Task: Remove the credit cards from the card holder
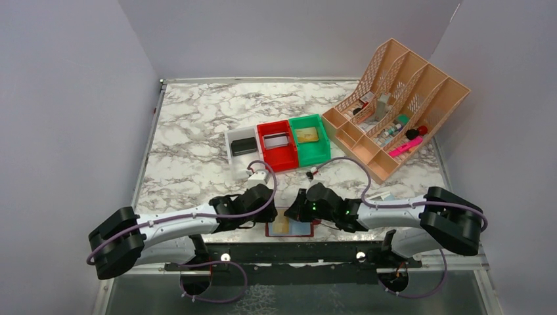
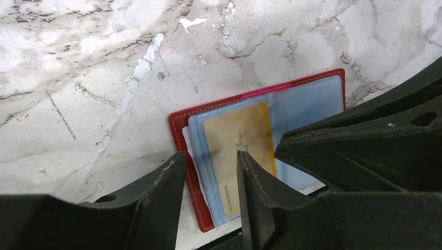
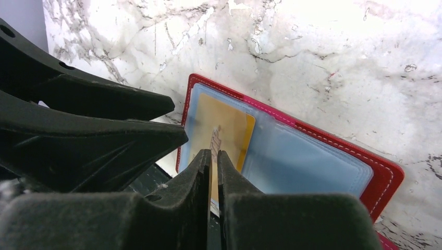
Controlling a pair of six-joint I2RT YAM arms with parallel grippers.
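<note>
The dark-red card holder (image 1: 289, 229) lies open at the table's near edge, its light-blue pockets up (image 2: 307, 104) (image 3: 312, 161). A gold card (image 2: 234, 125) (image 3: 224, 117) sits in its left pocket, one bright edge poking out toward the middle. My left gripper (image 1: 270, 213) (image 2: 208, 156) is open, its fingers either side of the holder's left edge. My right gripper (image 1: 293, 213) (image 3: 214, 154) is shut to a hairline gap over the gold card, with a strip of gold seen between the fingers. A black card (image 1: 243, 146), a grey card (image 1: 276, 139) and another gold card (image 1: 306, 134) lie in bins.
A white bin (image 1: 230, 141), a red bin (image 1: 284, 161) and a green bin (image 1: 314, 154) stand side by side mid-table. A peach desk organizer (image 1: 394, 111) with small items fills the back right. The two grippers are close together over the holder. A black rail (image 1: 289, 252) borders the near edge.
</note>
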